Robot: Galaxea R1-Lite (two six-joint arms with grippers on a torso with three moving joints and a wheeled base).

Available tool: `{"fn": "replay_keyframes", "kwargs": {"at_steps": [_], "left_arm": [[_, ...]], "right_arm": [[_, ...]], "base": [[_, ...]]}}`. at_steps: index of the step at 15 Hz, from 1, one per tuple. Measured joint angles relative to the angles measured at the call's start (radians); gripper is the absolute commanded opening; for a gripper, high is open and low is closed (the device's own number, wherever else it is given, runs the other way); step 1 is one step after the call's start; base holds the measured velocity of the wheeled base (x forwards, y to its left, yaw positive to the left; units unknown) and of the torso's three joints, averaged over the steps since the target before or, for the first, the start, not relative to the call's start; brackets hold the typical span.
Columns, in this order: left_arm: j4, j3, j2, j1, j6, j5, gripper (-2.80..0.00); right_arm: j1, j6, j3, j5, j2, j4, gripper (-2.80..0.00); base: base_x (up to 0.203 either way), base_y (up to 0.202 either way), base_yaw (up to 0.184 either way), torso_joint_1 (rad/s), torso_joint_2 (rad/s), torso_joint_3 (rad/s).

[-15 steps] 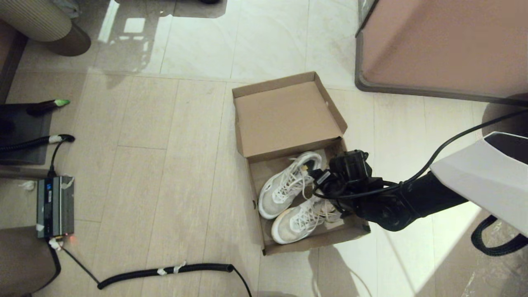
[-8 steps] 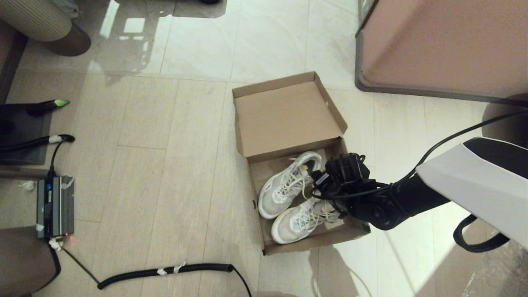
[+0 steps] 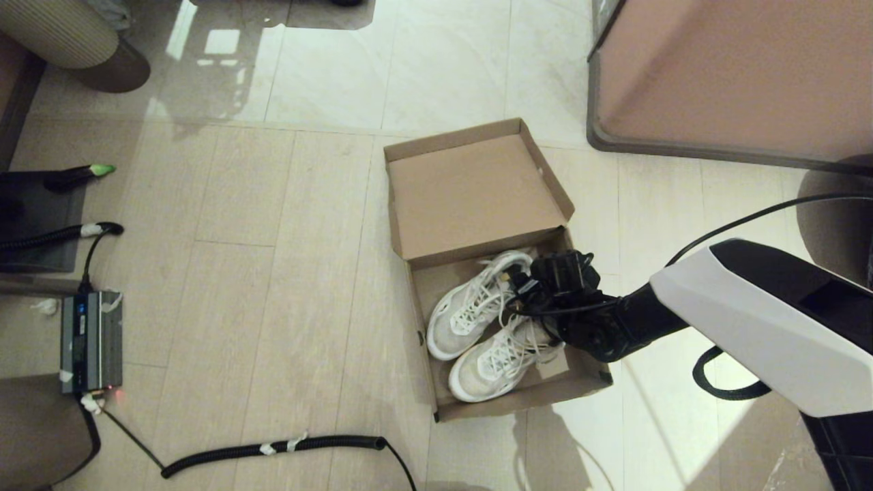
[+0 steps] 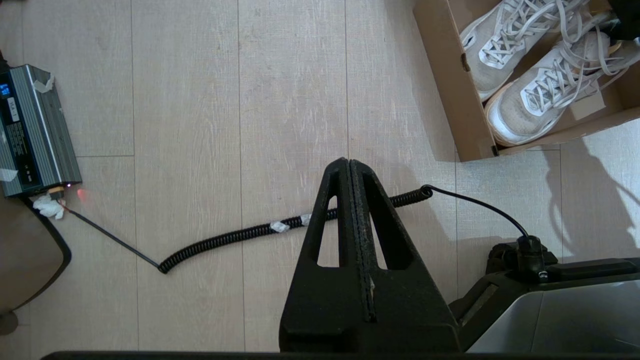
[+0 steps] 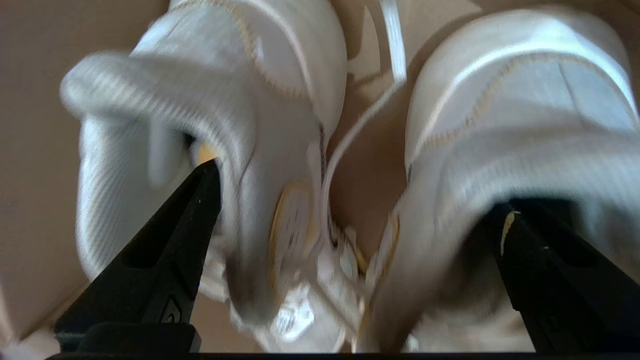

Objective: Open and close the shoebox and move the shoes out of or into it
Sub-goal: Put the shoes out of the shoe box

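Reaching into the open shoebox [image 3: 477, 198] on the floor, the right gripper [image 5: 350, 200] hangs wide open over the heels of the shoes [image 3: 477, 327], one finger in each collar, likely to pinch both together. Left gripper [image 4: 350, 165] parked, fingers closed, empty. Pale plank floor [image 3: 273, 273]; coiled cable [image 3: 273, 447] nearby.

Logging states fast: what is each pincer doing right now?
Left pincer: shut, empty, above the floor.
Right pincer: open, one finger in each heel opening of the shoes, inside the shoebox.
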Motion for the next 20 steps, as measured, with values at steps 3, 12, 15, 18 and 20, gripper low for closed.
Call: {"fn": "replay_keyframes", "kwargs": {"at_steps": [3, 12, 15, 18, 20], "left_arm": [[0.0, 0.0, 0.0, 0.0, 0.0, 0.0, -2.8], [-0.003, 0.0, 0.0, 0.0, -0.004, 0.001, -2.8], [-0.003, 0.0, 0.0, 0.0, -0.009, 0.002, -2.8], [-0.003, 0.0, 0.0, -0.001, -0.009, 0.001, -2.8], [-0.003, 0.0, 0.0, -0.001, -0.008, 0.0, -2.8]], "right_arm": [[-0.007, -0.003, -0.032, 0.0, 0.028, 0.011, -2.8], [-0.003, -0.002, 0.012, 0.001, -0.074, 0.373, -2.8], [0.018, -0.01, 0.085, 0.006, -0.15, 0.385, -2.8], [0.052, -0.009, 0.149, 0.008, -0.235, 0.418, -2.8], [0.079, -0.008, 0.194, 0.009, -0.303, 0.435, -2.8]], "base": [[0.0, 0.0, 0.0, 0.0, 0.0, 0.0], [0.0, 0.0, 0.0, 0.0, 0.0, 0.0], [0.0, 0.0, 0.0, 0.0, 0.0, 0.0], [0.0, 0.0, 0.0, 0.0, 0.0, 0.0], [0.0, 0.0, 0.0, 0.0, 0.0, 0.0]]}}
